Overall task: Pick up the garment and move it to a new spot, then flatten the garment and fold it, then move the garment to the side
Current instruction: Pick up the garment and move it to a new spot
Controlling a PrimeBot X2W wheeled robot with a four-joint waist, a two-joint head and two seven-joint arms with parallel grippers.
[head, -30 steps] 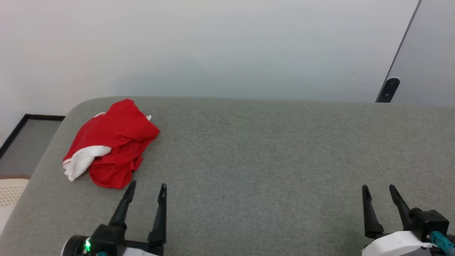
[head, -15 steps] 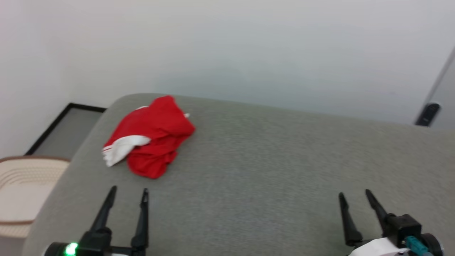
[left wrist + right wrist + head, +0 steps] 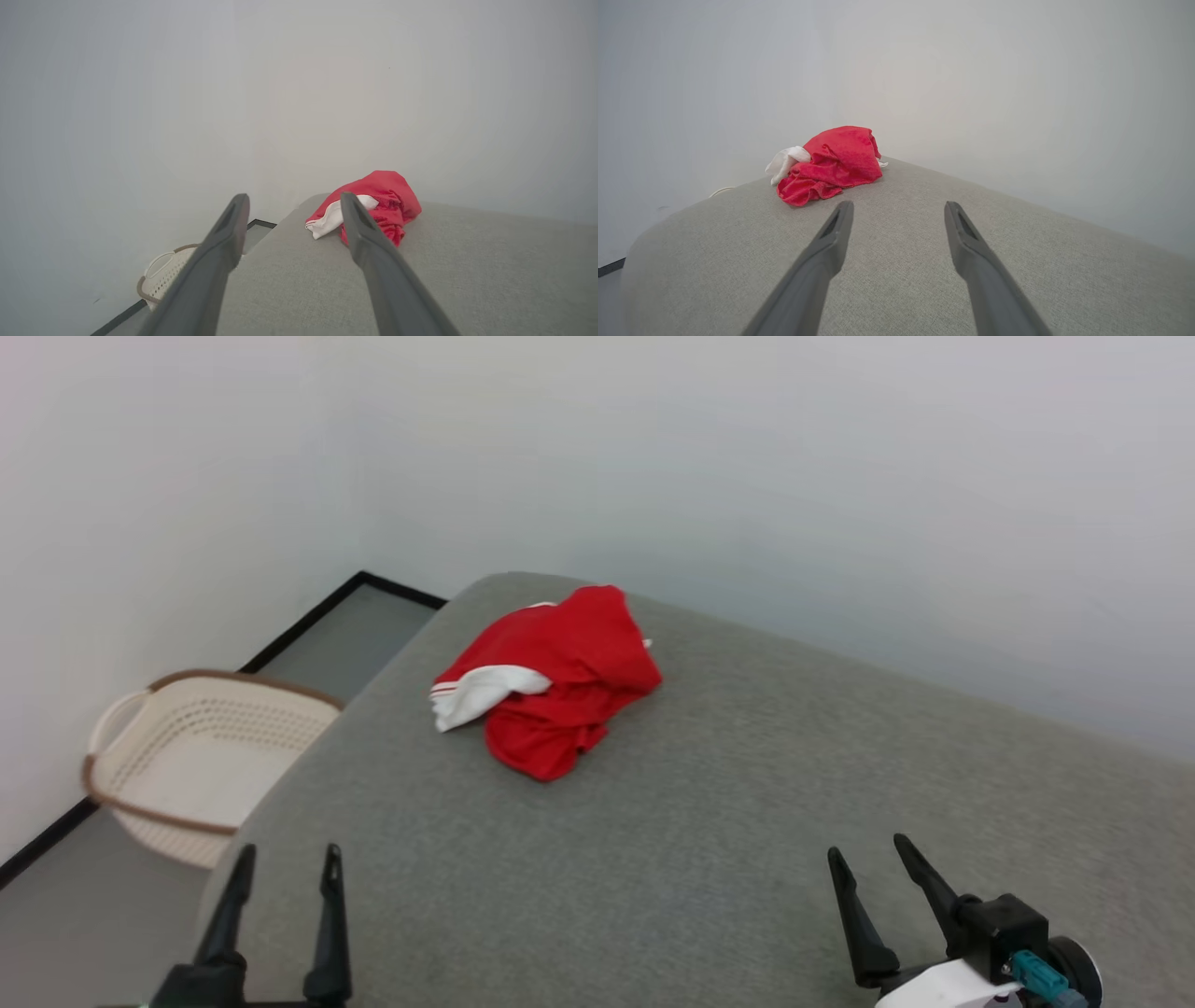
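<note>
Since the garment lies crumpled near the grey table's far corner, w/ left tool & right tool both spread apart & empty, nothing's done yet: pickup, flatten, fold all remain.

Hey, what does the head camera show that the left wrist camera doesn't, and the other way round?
Head view adds: the right gripper, open, above the near right part of the grey cushion.
Left wrist view adds: a low look along the left gripper, where one finger overlaps the garment in the picture without touching it.
Both share: the crumpled red and white garment near the cushion's far left corner, the cream basket on the floor beside that end, the open left gripper, and the plain wall.
</note>
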